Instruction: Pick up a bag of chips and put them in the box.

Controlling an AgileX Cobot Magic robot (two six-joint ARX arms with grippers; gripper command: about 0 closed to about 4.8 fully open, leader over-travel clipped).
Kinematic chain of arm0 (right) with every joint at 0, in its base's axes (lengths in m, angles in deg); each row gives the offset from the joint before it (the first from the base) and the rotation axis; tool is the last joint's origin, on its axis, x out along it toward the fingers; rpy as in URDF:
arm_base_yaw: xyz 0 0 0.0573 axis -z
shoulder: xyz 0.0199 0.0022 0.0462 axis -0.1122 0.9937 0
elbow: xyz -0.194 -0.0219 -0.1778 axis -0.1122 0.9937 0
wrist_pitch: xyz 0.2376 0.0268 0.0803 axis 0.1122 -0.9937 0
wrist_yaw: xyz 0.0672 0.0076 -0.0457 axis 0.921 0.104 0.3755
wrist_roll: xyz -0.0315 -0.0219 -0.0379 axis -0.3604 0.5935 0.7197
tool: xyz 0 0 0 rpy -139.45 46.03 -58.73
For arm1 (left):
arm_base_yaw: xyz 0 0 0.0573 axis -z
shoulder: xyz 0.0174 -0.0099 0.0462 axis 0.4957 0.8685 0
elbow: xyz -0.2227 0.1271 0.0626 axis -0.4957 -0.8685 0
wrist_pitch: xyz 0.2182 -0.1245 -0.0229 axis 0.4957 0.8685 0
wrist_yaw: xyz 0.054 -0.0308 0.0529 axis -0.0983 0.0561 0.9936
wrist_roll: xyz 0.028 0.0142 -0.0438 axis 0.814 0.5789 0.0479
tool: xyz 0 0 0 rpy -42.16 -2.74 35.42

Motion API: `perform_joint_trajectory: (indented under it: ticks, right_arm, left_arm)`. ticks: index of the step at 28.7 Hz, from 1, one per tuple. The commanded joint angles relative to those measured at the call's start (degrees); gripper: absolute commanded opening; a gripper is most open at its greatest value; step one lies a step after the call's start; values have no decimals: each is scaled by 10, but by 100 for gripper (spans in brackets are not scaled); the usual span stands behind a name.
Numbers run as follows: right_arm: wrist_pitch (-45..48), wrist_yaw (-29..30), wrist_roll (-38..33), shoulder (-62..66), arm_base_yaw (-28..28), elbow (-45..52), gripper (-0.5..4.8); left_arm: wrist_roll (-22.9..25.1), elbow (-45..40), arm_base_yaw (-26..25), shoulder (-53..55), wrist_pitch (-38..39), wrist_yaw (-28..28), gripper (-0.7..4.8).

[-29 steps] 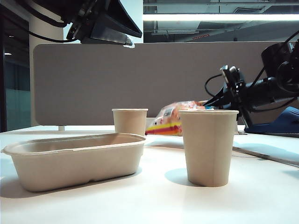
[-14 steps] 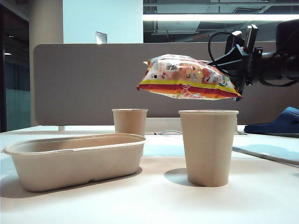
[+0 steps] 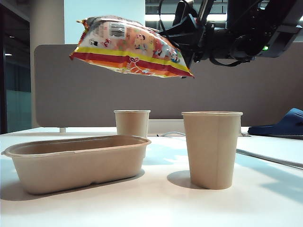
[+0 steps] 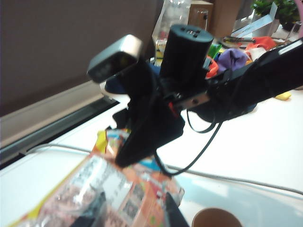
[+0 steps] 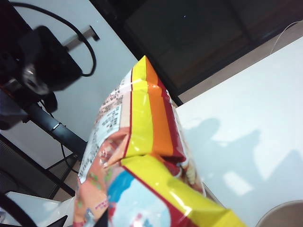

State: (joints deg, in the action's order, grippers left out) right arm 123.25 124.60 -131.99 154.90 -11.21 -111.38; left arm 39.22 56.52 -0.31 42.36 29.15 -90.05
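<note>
Since prev frame we've carried the bag of chips point(image 3: 130, 47) higher, toward the box point(image 3: 75, 161) at tabletop's point(image 3: 156, 203) left-front edge. Right hand point(image 3: 185, 45) pinches just one end; bag could slip or clip the cups point(image 3: 212, 149). Left hand point(image 4: 132, 215) open, idle.

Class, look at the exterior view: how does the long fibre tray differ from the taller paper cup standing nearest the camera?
The box is long, low and oval with a rolled rim; the near cup is tall, narrow and tapers downward. The box sits left of the view, the near cup right of centre. Both are plain beige, upright on the white table, apart from each other.
</note>
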Motion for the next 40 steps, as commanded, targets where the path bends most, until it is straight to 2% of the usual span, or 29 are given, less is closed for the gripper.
perform_joint_trajectory:
  ticks: [1,4,10,19,23,31,40]
  right_arm:
    - [-15,4,18,2,-15,1,49]
    - [-25,3,39,2,-37,1,49]
    - [-40,-9,82,4,-61,1,49]
    - [-190,-36,233,5,-79,1,49]
    - [-190,-51,247,12,-98,1,49]
    - [-202,-79,290,26,-118,1,49]
    - [-290,-89,358,26,-120,1,49]
  left_arm:
    - [3,2,0,-18,-12,9,157]
    - [3,2,0,-29,5,11,157]
    - [31,2,0,-68,224,75,157]
    - [30,2,0,-167,391,75,157]
    - [33,1,0,-176,450,76,157]
    - [45,-7,2,-227,489,87,157]
    - [33,-92,2,-325,475,83,157]
